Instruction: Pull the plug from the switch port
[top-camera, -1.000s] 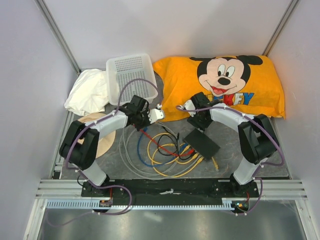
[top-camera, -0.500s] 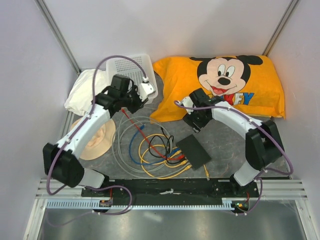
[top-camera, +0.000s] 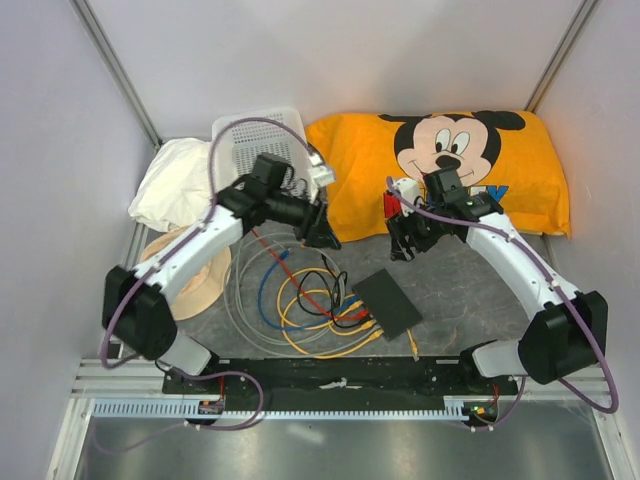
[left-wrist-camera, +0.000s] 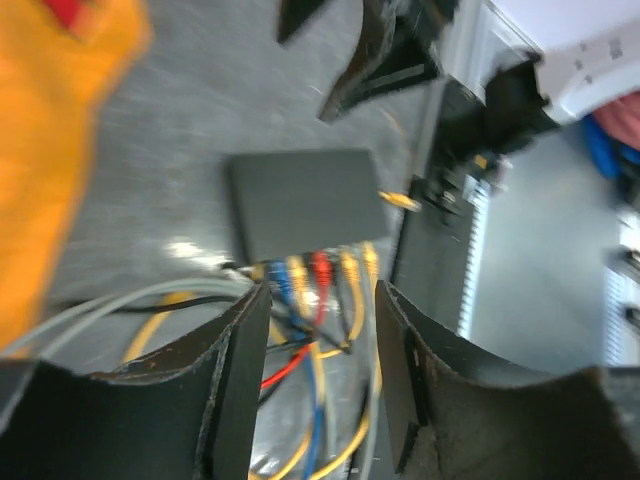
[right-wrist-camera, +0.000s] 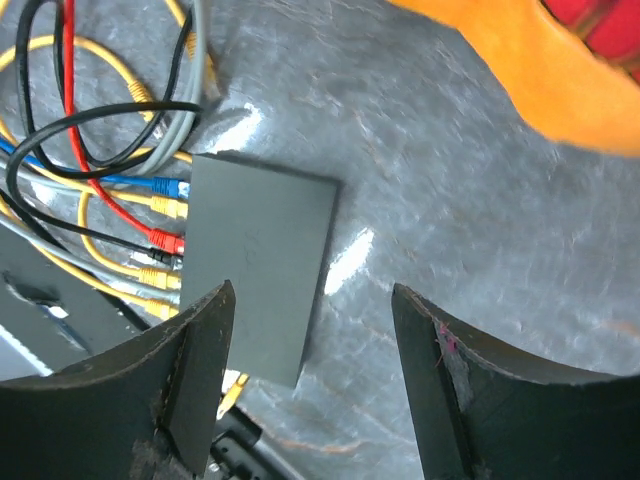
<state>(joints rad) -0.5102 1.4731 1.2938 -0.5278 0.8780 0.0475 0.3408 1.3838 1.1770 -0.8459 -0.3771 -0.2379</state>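
Seated in flat black rectangular switch box (right-wrist-camera: 262, 265): coloured cable plugs (right-wrist-camera: 165, 212). Just beside: loose yellow plug (right-wrist-camera: 233, 388), likely pulled. Apart, empty: left claw (left-wrist-camera: 322, 300), right claw (right-wrist-camera: 312, 300).

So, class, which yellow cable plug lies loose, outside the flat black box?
The lone yellow plug beside the flat black box's short side; others sit in its socket edge.

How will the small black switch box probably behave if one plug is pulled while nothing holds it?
The black switch box looks thin and flat, so it is probably light and unlikely to tip. The grey tabletop shines, so the box may slide easily. Several cable plugs sit along one edge, so pulling one could drag or turn the box.
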